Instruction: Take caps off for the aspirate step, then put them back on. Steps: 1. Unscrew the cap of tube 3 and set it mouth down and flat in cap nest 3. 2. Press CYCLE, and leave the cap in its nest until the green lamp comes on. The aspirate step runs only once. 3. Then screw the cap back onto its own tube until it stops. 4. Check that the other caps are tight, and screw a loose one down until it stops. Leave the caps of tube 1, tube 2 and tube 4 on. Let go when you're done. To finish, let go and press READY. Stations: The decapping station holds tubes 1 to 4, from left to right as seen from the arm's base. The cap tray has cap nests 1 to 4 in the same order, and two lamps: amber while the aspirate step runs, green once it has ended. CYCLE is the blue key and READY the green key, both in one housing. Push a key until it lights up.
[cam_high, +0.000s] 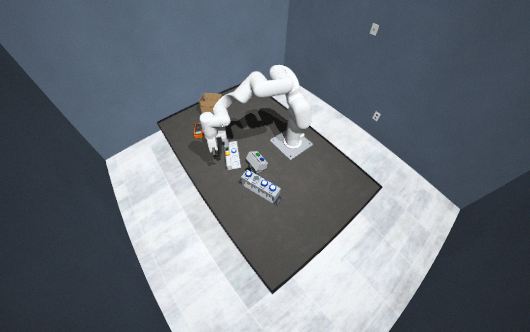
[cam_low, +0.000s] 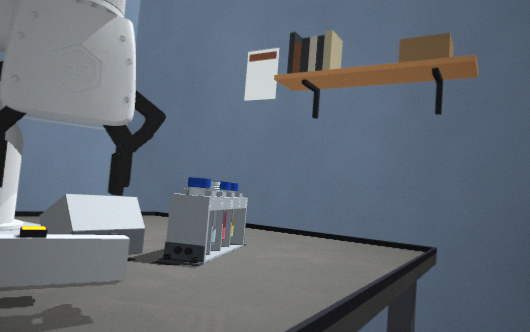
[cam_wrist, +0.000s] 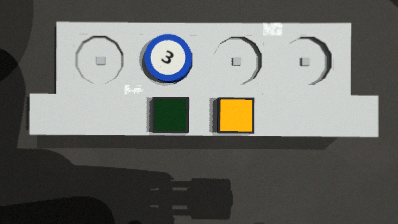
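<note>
The wrist view looks straight down on the white cap tray (cam_wrist: 200, 80). The blue-rimmed cap marked 3 (cam_wrist: 167, 57) lies flat in the second nest from the left in this view. The other three nests are empty. The amber lamp (cam_wrist: 236, 115) is lit and the green lamp (cam_wrist: 170, 115) is dark. My gripper (cam_high: 216, 150) hangs open and empty above the tray (cam_high: 232, 155). The tube rack (cam_high: 260, 186) holds three blue-capped tubes and one uncapped tube (cam_high: 256, 178). The key housing (cam_high: 257, 160) sits between the tray and the rack.
An orange device (cam_high: 198, 131) and a cardboard box (cam_high: 210, 102) sit behind the tray near the mat's far corner. The arm's base (cam_high: 291, 145) stands to the right. The table edge (cam_low: 380, 280) drops off beyond the rack (cam_low: 207, 225).
</note>
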